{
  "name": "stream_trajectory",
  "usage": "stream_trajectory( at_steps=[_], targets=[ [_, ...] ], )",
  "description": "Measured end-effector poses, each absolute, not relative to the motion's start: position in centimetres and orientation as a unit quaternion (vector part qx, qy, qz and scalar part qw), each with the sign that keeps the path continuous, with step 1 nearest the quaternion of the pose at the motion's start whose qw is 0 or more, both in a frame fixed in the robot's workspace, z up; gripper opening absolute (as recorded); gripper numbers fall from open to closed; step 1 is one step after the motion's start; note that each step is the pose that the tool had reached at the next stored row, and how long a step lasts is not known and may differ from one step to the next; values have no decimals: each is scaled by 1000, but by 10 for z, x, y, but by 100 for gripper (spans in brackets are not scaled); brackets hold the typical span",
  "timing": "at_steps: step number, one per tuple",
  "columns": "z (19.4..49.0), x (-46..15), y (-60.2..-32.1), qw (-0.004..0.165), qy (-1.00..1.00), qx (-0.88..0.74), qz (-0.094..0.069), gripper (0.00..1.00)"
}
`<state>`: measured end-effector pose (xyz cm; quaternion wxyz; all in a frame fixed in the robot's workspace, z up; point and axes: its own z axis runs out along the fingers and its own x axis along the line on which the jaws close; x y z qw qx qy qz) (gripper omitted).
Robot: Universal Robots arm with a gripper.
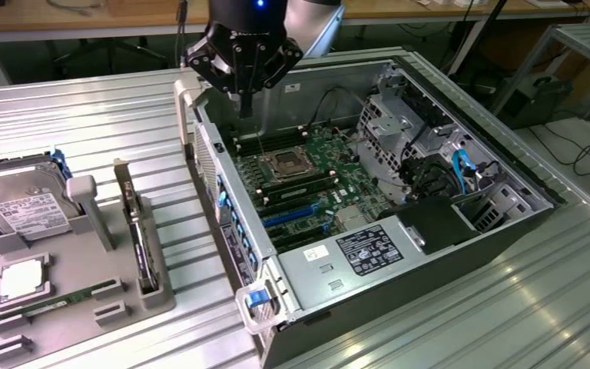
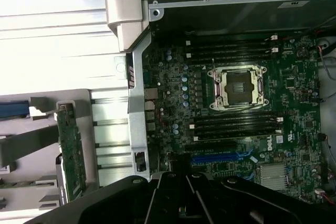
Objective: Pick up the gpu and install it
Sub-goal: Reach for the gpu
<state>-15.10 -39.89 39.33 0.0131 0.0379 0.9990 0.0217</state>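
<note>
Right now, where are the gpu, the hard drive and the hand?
gpu (image 1: 145, 250), exterior view, card's upper edge.
hard drive (image 1: 21, 209), exterior view, white label.
hand (image 1: 245, 110), exterior view, lower tip.

The motherboard (image 2: 299, 98) bears a white Dell logo (image 2: 266, 142) beside the blue slot (image 2: 215, 158). At lower centre and left of the exterior view, print on the power supply label (image 1: 375, 251) and hard drive label (image 1: 27, 211) is illegible.

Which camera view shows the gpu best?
The exterior view: the gpu stands on edge in the gray holder, seen end to end. The wrist view catches part of its green face, close to the picture's border.
</note>
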Motion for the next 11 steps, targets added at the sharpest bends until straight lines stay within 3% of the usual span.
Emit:
stream_trajectory(
  at_steps=[11],
  targets=[
    [393,-156,-399,13,999,38,22,11]
  ],
)
